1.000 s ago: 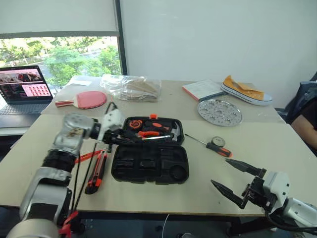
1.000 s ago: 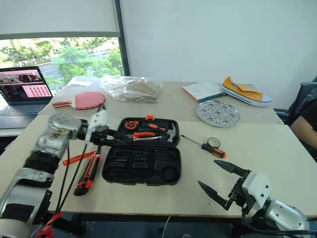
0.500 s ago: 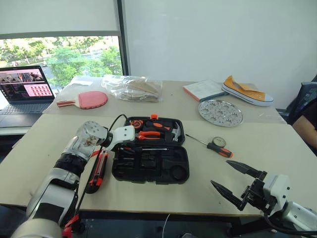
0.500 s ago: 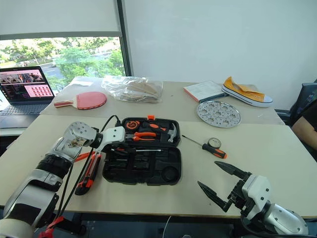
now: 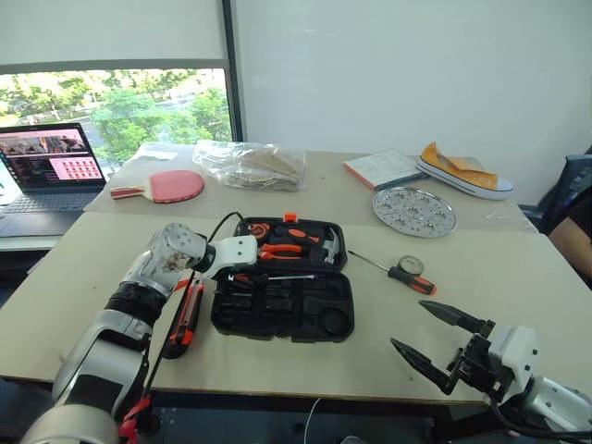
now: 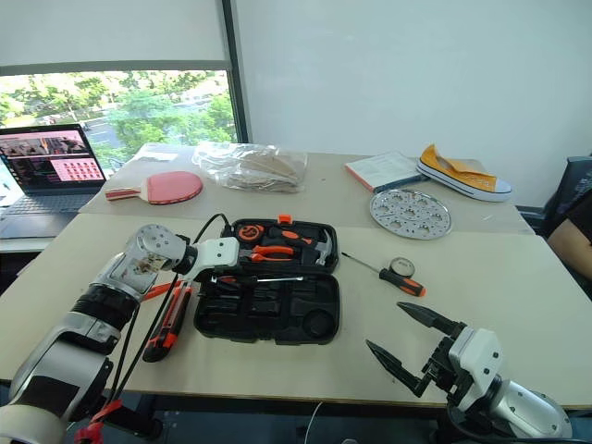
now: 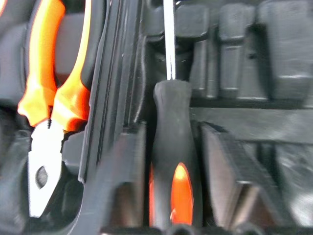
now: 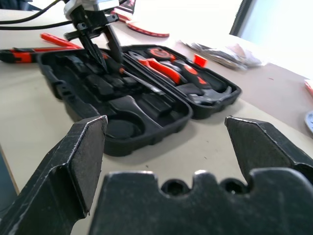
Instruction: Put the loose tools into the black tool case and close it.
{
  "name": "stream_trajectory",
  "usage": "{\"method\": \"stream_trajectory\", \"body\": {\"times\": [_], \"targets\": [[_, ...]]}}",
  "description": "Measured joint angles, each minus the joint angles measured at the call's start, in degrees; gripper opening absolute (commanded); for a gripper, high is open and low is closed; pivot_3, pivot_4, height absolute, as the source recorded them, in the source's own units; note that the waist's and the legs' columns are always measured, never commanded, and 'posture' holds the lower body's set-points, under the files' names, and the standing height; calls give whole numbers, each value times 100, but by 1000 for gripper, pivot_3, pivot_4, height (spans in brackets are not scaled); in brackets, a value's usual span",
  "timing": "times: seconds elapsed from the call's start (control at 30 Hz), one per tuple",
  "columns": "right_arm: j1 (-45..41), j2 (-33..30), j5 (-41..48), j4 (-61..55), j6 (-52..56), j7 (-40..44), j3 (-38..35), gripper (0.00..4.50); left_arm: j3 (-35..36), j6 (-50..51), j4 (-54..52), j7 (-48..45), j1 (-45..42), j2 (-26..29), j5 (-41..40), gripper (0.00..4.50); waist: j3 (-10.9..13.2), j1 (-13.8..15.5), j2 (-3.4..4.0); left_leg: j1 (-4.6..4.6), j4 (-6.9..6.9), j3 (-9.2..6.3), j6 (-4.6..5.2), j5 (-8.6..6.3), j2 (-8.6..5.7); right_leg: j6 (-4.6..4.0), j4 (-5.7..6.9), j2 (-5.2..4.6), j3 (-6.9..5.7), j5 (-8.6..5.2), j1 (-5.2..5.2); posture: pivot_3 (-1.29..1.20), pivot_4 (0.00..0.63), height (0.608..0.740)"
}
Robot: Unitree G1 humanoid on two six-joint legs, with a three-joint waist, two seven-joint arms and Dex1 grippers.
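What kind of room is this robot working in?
Probably an office or lab workroom: a laptop sits open by a big window, and the pale tables hold odd items like a table-tennis paddle and a shoe.

Black tool case (image 5: 282, 301) lies open; one screwdriver (image 5: 274, 277) inside, another (image 5: 398, 271) beside.
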Motion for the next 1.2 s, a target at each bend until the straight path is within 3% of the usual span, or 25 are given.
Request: {"method": "stream_trajectory", "body": {"times": [0.03, 0.27, 0.37, 0.57, 0.67, 1.2], "targets": [[6, 0, 1, 0, 0, 6, 11, 4500, 96, -91, -3, 0, 73, -51, -146, 3773, 0, 1, 0, 1, 2, 0, 2, -1, 1, 0, 2, 0, 1, 0, 0, 0, 150, 740], [182, 0, 11, 0, 0, 91, 11, 4500, 803, -458, -47, 61, 164, 32, -805, 3773, -1, -60, 1, 1, 4, -1, -16, 10, 3, -4, 5, 7, 4, 2, -7, 0, 150, 740], [251, 0, 14, 3, -1, 124, 10, 4500, 930, -437, -23, 69, 202, 55, -908, 3028, -1, -53, 1, 0, 5, 1, -16, 9, 2, -4, 3, 7, 4, 2, -6, 0, 150, 740], [228, 0, 15, 35, -4, 135, 10, 4500, 1061, -20, 111, 136, 376, -174, -1145, 836, -1, -35, 1, -3, 5, 1, -19, 11, 1, -3, 2, 7, 2, 2, -5, 0, 150, 740], [189, 0, 14, 70, -4, 131, 10, 4500, 1047, 55, 207, 303, 377, -233, -1080, 56, -1, -48, 1, -3, 5, 2, -21, 12, 0, -2, 2, 7, 2, 2, -5, 0, 150, 740], [117, 62, -54, 131, -5, 73, 44, 4500, 788, 587, -354, 711, 780, -301, -758, 56, -7, -38, 9, 12, 4, 2, -18, 11, 1, -2, 0, 5, 5, 1, 9, 0, 150, 740]]}}
